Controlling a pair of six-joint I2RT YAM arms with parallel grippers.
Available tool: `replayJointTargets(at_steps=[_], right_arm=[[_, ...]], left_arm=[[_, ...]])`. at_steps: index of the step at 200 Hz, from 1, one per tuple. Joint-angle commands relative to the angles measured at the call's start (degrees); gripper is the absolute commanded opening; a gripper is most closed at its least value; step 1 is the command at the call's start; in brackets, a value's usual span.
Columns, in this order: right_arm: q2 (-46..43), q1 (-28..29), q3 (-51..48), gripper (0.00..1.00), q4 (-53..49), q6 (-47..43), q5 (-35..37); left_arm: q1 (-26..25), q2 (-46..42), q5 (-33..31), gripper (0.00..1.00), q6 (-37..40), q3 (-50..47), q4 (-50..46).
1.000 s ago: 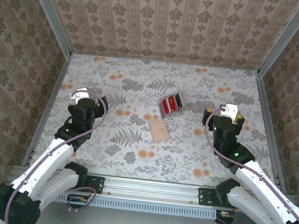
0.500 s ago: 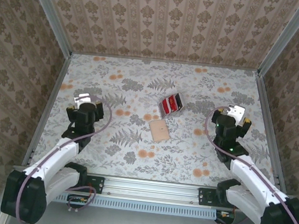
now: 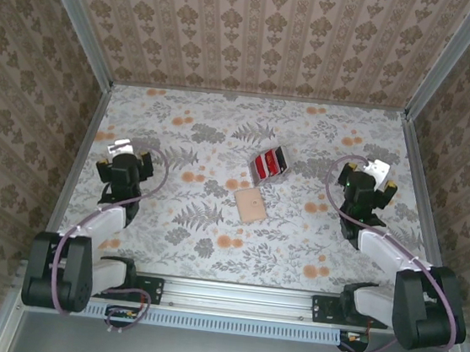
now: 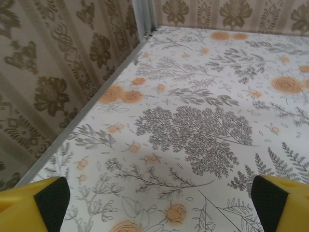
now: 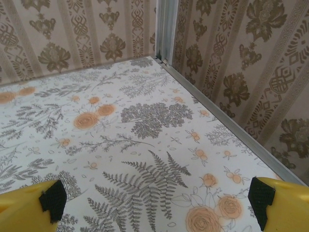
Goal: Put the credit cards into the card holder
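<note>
Seeing your left gripper [image 3: 126, 159] and right gripper [image 3: 370, 181] both spread wide and empty, you would have done best reaching first for the credit cards [image 3: 268, 165], lying near the card holder [image 3: 249, 203] between them, well apart from either's fingers.

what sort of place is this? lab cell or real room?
Likely a boxed-in robot test cell, not a room: brown damask-patterned wall panels in grey metal framing, floral-printed tabletop, white-and-black left arm and right arm on a slotted aluminium rail.
</note>
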Motion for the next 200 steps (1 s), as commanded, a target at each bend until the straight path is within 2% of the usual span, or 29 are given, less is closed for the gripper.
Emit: replayJointTargets(at_steps=[1, 58, 108, 148, 200], right_arm=[[1.2, -0.7, -0.9, 1.0, 4.4, 0.2, -3.7], [4.9, -1.1, -0.5, 1.0, 5.1, -2.2, -11.4], [7.6, -1.1, -1.6, 1.0, 9.0, -3.6, -13.3], [7.9, -0.7, -1.4, 1.0, 9.5, -6.7, -20.2], [6.8, -0.1, -2.6, 1.0, 10.2, -6.9, -21.3]], left_arm=[[0.9, 3.5, 4.8, 1.0, 4.3, -1.8, 11.2], [1.1, 10.8, 13.0, 1.0, 9.4, -1.4, 18.6], [1.3, 20.0, 15.2, 1.0, 10.4, 0.4, 23.6], [1.9, 19.7, 16.3, 1.0, 10.2, 1.3, 21.8], [2.0, 19.7, 16.5, 1.0, 10.2, 1.3, 21.7]])
